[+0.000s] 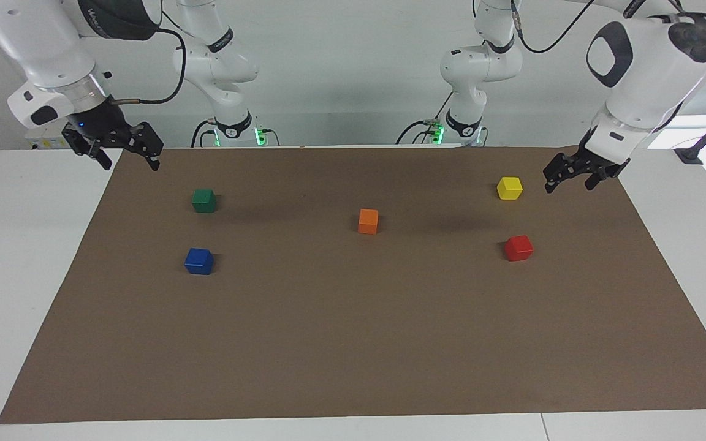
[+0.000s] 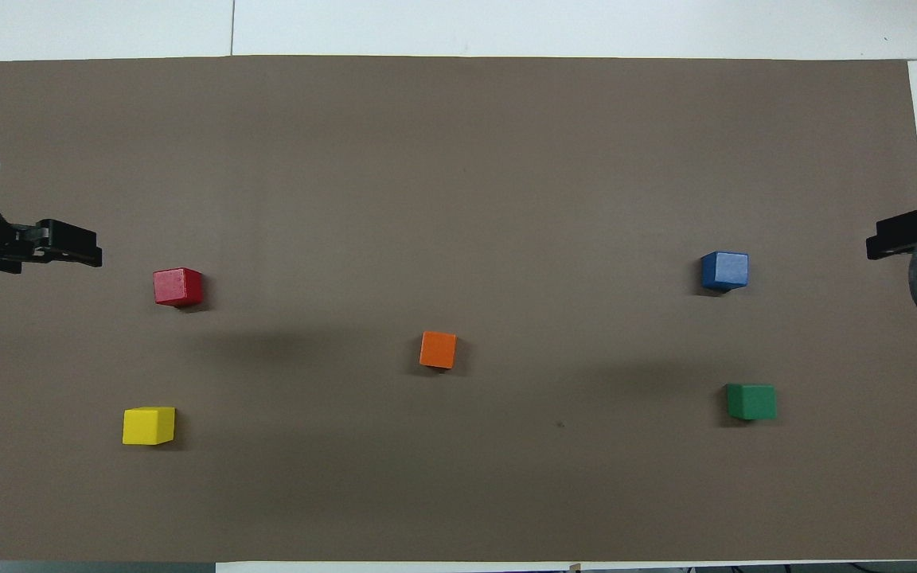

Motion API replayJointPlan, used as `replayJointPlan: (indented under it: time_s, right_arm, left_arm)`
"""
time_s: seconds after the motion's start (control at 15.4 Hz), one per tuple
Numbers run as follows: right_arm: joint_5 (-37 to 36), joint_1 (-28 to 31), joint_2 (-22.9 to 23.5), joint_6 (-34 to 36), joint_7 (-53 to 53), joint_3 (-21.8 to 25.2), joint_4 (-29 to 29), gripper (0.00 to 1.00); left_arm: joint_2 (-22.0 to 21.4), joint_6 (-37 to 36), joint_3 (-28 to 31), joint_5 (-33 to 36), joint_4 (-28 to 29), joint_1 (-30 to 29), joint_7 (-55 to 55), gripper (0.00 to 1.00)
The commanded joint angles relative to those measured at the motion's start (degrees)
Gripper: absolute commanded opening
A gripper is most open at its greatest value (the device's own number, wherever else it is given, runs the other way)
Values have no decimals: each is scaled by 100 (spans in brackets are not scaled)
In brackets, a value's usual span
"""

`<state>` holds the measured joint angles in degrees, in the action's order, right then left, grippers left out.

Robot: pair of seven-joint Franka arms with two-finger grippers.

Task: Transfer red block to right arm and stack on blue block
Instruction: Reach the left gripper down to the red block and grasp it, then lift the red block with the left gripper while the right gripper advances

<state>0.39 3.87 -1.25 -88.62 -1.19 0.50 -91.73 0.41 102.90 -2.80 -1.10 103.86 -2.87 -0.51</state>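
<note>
Hovering over the mat (image 1: 353, 343) edge at its own end, the left gripper (image 1: 569, 179) hangs empty with fingers spread, up in the air near the red cube. Red block (image 1: 518, 247) sits on the mat, untouched, farther from the robots than the yellow cube. Blue block (image 1: 199, 261) sits toward the right arm's end, farther out than the green cube (image 1: 204, 200). Orange cube (image 1: 368, 220) lies mid-mat. Right gripper (image 1: 125, 158) waits over the mat's edge, fingers apart, holding nothing.
</note>
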Motion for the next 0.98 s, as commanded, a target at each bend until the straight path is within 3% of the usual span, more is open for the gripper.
replayJointPlan:
  time_s: [0.0,0.2,0.46,0.91]
  right_arm:
    - [171,96,-156,-32,23,-50,-274,100]
    - [680,254,-349,-93,-99,-50,-757,100]
    - [1585,500,-490,-436,-565,-41,-1443,100]
    - [3097,940,19,-559,-2068,-41,-2049,100]
  left_arm:
    - [20,1096,52,58,984,94,60,100]
    - [283,1959,61,58,1505,137,60,100]
    - [557,2540,61,58,1760,173,69,100]
    - [758,3367,61,58,2287,225,86,100]
